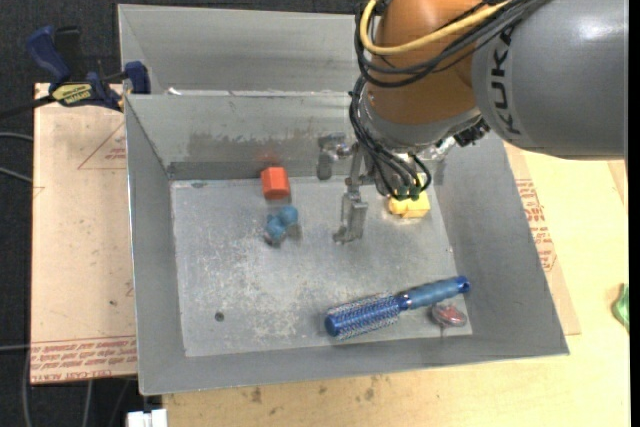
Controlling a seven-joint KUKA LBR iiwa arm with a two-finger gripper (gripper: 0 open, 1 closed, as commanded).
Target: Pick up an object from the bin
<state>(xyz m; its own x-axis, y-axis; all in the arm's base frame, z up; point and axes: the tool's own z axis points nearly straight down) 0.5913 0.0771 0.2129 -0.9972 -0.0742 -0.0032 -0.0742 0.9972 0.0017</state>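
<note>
The arm's gripper (351, 217) is hanging low over the bare floor of the grey metal bin (250, 335), between a small yellow block (410, 206) just beside it and a small blue lump (281, 224). Its opening cannot be told. A small orange cube (275, 181) is sitting near the back wall, and a blue plastic hairbrush (393, 307) is lying in front.

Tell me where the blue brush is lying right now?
The blue brush lies along the near wall of the bin, towards the right, its handle beside a small reddish thing.
</note>
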